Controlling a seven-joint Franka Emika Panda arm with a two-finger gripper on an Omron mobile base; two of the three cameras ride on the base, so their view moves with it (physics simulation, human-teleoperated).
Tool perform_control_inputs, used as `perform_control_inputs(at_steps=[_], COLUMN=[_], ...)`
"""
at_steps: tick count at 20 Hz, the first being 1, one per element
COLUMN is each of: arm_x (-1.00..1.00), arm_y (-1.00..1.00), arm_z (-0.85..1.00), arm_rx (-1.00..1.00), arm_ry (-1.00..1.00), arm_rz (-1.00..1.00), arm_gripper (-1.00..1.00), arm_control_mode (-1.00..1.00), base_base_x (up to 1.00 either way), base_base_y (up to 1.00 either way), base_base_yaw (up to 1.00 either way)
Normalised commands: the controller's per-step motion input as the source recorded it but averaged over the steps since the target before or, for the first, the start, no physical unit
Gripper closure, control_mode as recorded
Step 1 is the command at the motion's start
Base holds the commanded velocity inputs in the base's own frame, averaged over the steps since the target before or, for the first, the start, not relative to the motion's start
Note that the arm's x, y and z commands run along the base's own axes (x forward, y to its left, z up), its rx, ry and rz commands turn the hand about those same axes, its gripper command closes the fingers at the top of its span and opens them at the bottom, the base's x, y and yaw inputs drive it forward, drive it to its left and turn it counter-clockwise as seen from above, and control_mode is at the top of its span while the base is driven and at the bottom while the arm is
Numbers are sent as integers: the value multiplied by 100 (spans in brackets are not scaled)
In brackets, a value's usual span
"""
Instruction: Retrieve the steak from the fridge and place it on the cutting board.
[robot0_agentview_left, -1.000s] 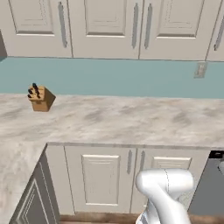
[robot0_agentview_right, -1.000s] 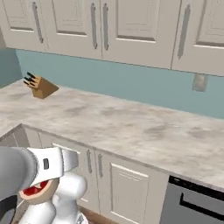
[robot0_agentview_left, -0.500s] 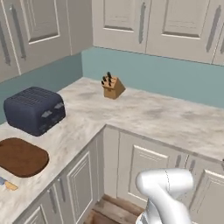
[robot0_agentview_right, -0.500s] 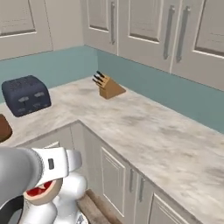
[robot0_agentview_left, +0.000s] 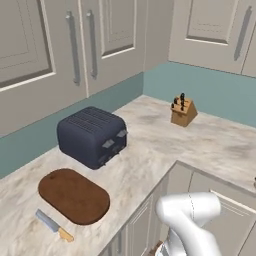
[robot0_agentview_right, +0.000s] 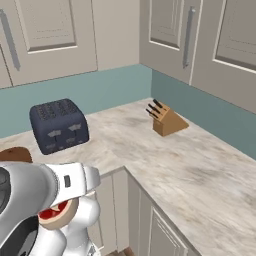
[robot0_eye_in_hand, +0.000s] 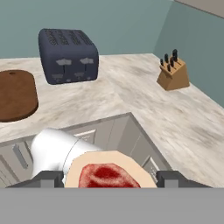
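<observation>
left base view: cutting board (robot0_agentview_left: 74, 195) lies flat on the counter (robot0_agentview_left: 150, 145), toaster (robot0_agentview_left: 92, 136) just behind it, a knife (robot0_agentview_left: 54, 226) just beside its near edge, knife block (robot0_agentview_left: 182, 111) well apart in the corner; board top is bare. right base view: steak (robot0_agentview_right: 56, 213) hangs low under the white arm, in front of the cabinet fronts and below counter level — board is a brown sliver at the left edge (robot0_agentview_right: 15, 154), toaster (robot0_agentview_right: 58, 125) between arm and corner. hand view: gripper (robot0_eye_in_hand: 108, 178) has the steak (robot0_eye_in_hand: 108, 175) between its fingertips (robot0_eye_in_hand: 49, 178), jaws about half spread and closed on the fat rim. my read: light, soft, floppy slab, likely slick, so rim-to-rim grip across the width suits it; don't squeeze harder. obstacles, judged: counter edge to clear on the way up, toaster close behind the board (robot0_eye_in_hand: 15, 94), knife by the near edge.
</observation>
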Motion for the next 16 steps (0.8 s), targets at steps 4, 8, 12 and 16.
perform_control_inputs(at_steps=[4,8,12,16], arm_x=[0,0,38,79], arm_y=[0,0,50,100], arm_z=[0,0,0,0], arm_rx=[0,0,0,0], arm_ry=[0,0,0,8], arm_rz=[0,0,21,18], arm_gripper=[100,100,100,100], arm_control_mode=[100,100,-100,-100], base_base_x=[63,38,11,0], base_base_y=[99,89,20,0], base_base_yaw=[26,35,8,0])
